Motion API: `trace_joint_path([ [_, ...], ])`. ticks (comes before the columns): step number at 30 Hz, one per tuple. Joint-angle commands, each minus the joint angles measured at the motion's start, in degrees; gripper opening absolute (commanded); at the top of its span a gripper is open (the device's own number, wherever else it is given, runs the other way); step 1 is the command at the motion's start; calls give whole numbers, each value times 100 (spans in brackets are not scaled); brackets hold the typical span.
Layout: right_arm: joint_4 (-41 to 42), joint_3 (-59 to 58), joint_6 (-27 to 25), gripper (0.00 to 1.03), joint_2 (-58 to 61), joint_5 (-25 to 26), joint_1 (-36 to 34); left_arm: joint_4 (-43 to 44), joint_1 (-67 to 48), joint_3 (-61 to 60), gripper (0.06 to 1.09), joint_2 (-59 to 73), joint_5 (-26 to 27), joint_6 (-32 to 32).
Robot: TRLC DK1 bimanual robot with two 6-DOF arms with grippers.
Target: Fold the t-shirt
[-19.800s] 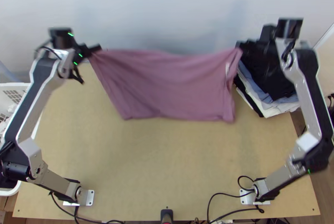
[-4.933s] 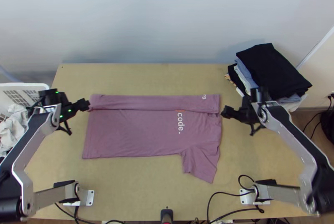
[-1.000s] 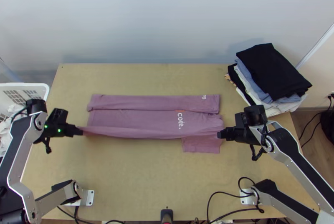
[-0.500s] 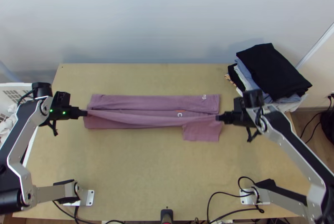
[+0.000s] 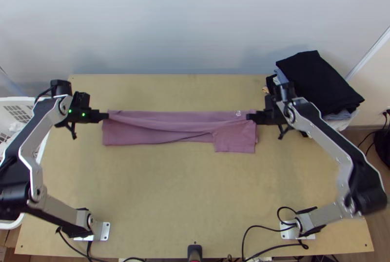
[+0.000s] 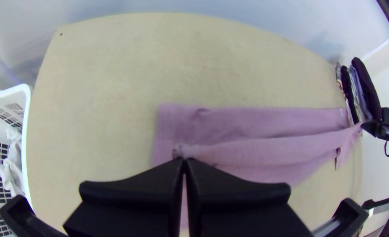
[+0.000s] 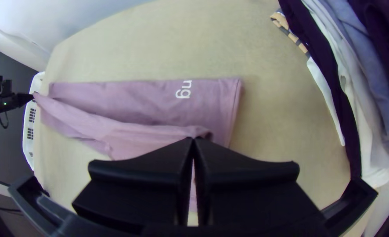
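One mauve t-shirt with white lettering (image 5: 180, 115), folded lengthwise, across the middle of the light wooden worktop (image 5: 195, 189), one long edge lifted between two grips. Left end effector (image 5: 106, 116), black, wide-fingered: closed, pinching one end of that edge. Right end effector (image 5: 249, 116), same pattern: likewise closed, pinching the other end, a squarish sleeve portion (image 5: 235, 141) extending nearby toward the arms' bases. One stack of folded garments (image 5: 317, 81), black uppermost, at the worktop's far right corner. One white perforated plastic basket (image 5: 30, 99), pale cloth (image 6: 11, 169) inside, at the left edge.
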Motion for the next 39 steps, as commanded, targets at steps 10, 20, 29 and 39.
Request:
trace_joint_path([
  [10,80,1253,-109,3,1612,87,-137,97,-176,1210,10,1562,-235,-169],
  [20,221,1130,-13,98,1612,527,-137,325,-97,797,84,1351,-296,-371],
  [29,-122,955,233,99,-190,219,-67,457,633,129,97,648,969,-248],
  [39,-1274,2097,1341,99,-173,-2919,-876,71,1020,-249,97,868,1804,59],
])
